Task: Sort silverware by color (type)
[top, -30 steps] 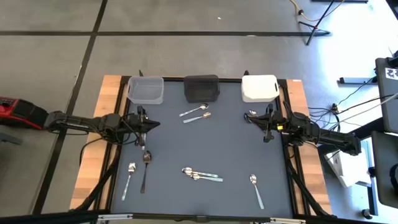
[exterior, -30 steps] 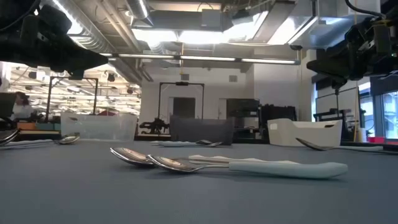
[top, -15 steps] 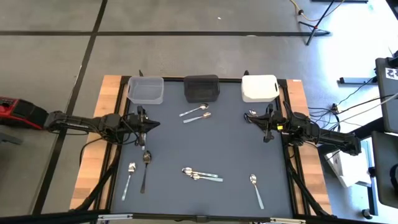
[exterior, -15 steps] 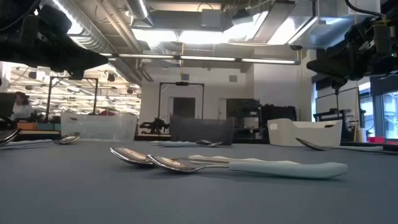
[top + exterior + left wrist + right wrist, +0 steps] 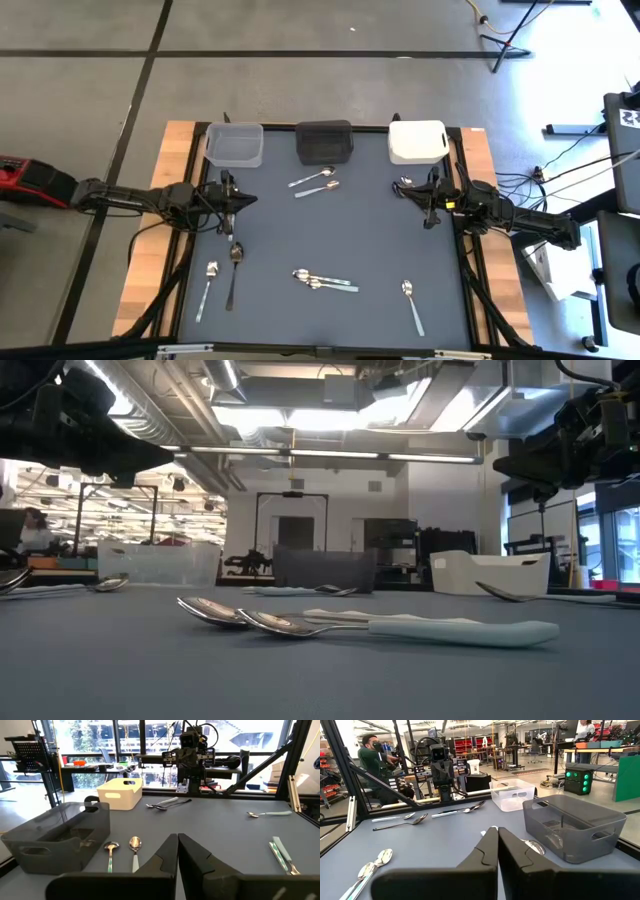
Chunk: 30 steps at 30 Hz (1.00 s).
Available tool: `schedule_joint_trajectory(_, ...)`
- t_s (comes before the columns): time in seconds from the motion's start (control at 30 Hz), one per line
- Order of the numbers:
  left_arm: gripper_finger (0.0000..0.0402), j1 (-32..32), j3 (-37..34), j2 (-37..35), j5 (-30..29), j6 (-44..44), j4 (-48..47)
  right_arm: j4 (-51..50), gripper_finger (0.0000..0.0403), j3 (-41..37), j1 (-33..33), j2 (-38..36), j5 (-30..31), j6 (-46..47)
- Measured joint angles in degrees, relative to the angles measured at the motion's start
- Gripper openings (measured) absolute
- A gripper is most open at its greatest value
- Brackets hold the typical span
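Note:
Both grippers are shut, hold nothing and hover above the dark mat. My left gripper (image 5: 243, 200) (image 5: 177, 836) is at the mat's left side, my right gripper (image 5: 423, 199) (image 5: 495, 829) at its right side; they face each other. Spoons lie flat on the mat. Two spoons (image 5: 314, 183) (image 5: 122, 851) lie in front of the black bin. A touching pair (image 5: 322, 281) (image 5: 300, 622) lies near the front middle. Two more (image 5: 220, 277) lie front left, one (image 5: 412, 304) lies front right, and two lie just beyond the right gripper.
Three bins stand along the far edge: clear (image 5: 235, 144), black (image 5: 324, 141) and white (image 5: 417, 141). The black bin (image 5: 575, 827) is empty. Bare mat (image 5: 330, 230) stretches between the two grippers. A person (image 5: 376, 762) stands beyond the table in the right wrist view.

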Motion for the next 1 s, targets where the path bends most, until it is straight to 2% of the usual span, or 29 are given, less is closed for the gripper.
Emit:
schedule_joint_trajectory(0.33, 0.0006, 0.0, 0.0, 0.0, -0.1, 0.5, 0.0, 0.0, 0.0001, 0.0, 0.0, 0.0, 0.0, 0.0)
schedule_joint_trajectory(0.53, 0.0006, 0.1, 0.0, 0.0, -3.5, 8.8, 1.0, 0.7, 0.0001, 0.0, 0.0, 0.0, 0.0, 0.0)
schedule_joint_trajectory(0.73, 0.0006, 0.1, 0.0, 0.0, -2.5, 8.5, 8.8, 7.5, 0.0001, 0.0, 0.0, 0.0, 0.6, 0.4)
schedule_joint_trajectory(0.9, 0.0006, 0.4, 0.0, 0.3, -1.8, 8.4, 18.3, 5.0, 0.0001, 2.1, 0.0, 1.1, 1.6, 1.0)
schedule_joint_trajectory(1.0, 0.0006, 1.2, 0.0, 1.7, -0.5, 7.7, 21.1, 0.8, 0.0001, 3.9, 0.0, 4.3, 6.0, 1.8)
